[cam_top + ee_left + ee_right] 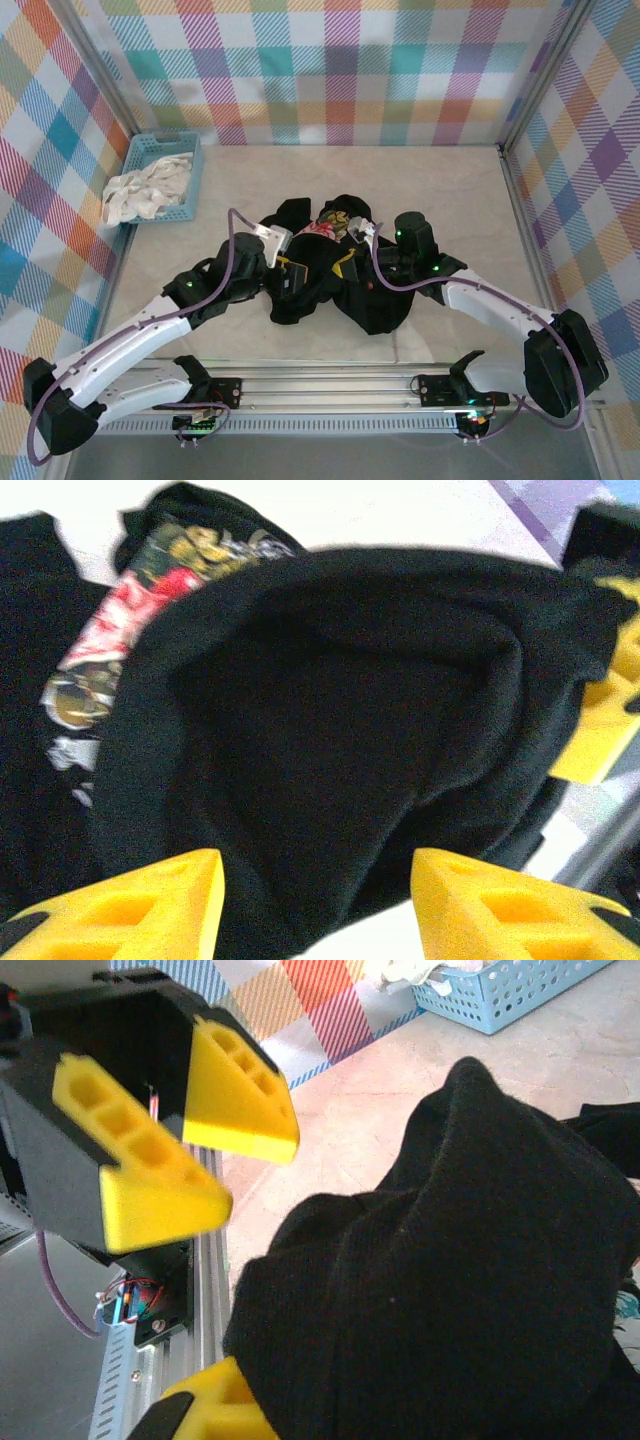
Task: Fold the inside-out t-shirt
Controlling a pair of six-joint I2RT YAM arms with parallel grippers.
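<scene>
The inside-out t-shirt (330,290) lies crumpled in a black heap at the table's middle, its multicoloured print (328,228) showing at the far side. My left gripper (290,268) is at the heap's left part; in the left wrist view its yellow fingers (150,905) stand apart over a fold of the t-shirt (330,710), open. From the right wrist view the left gripper (255,1175) shows open with nothing between its pads. My right gripper (348,265) is shut on a bunched-up fold of the t-shirt (450,1290). One of its yellow fingers (205,1410) shows; cloth hides the other.
A blue basket (190,165) holding white-cream cloth (145,190) stands at the back left corner. Checked walls close in the table on three sides. An aluminium rail (320,385) with the arm bases runs along the near edge. Bare tabletop (450,190) surrounds the heap.
</scene>
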